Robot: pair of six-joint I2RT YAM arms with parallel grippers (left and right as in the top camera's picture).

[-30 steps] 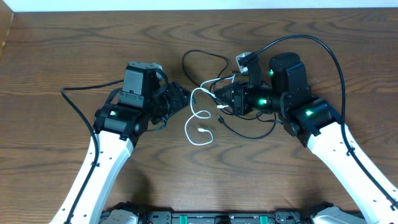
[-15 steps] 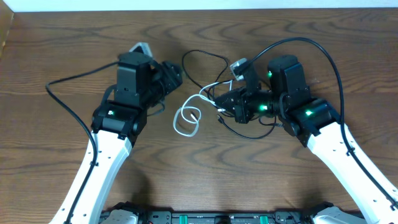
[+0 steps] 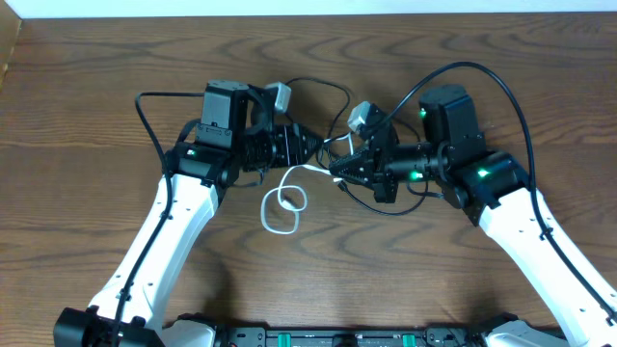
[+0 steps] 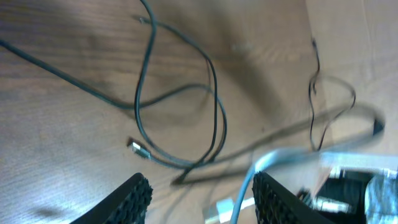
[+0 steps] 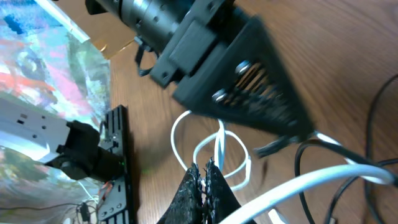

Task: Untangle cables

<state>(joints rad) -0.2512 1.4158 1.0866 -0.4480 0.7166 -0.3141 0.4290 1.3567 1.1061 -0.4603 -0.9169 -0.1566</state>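
Count first: two arms, two cables, all on a brown wooden desk (image 3: 96, 77). One white cable (image 3: 266, 209) and one black cable (image 4: 215, 93), both thin and floppy.

The white one lies mid-desk between the two arms, curled into a couple of small loops, with a strand running up toward the tips of both arms. The black one sprawls in bigger, looser loops behind and under the right arm. One loop reaches toward the back of the desk, and a small metal plug (image 4: 137, 148) on its end lies flat on the wood. The two cross near the middle, just in front of the right arm's tip.

The left end effector (image 4: 200, 185) has its fingers spread, and a blurry stretch of white cable passes across the gap. Can't tell if it touches either finger. The right end effector (image 5: 203, 171) is pressed together and looks to be pinching the white cable right at its tips.
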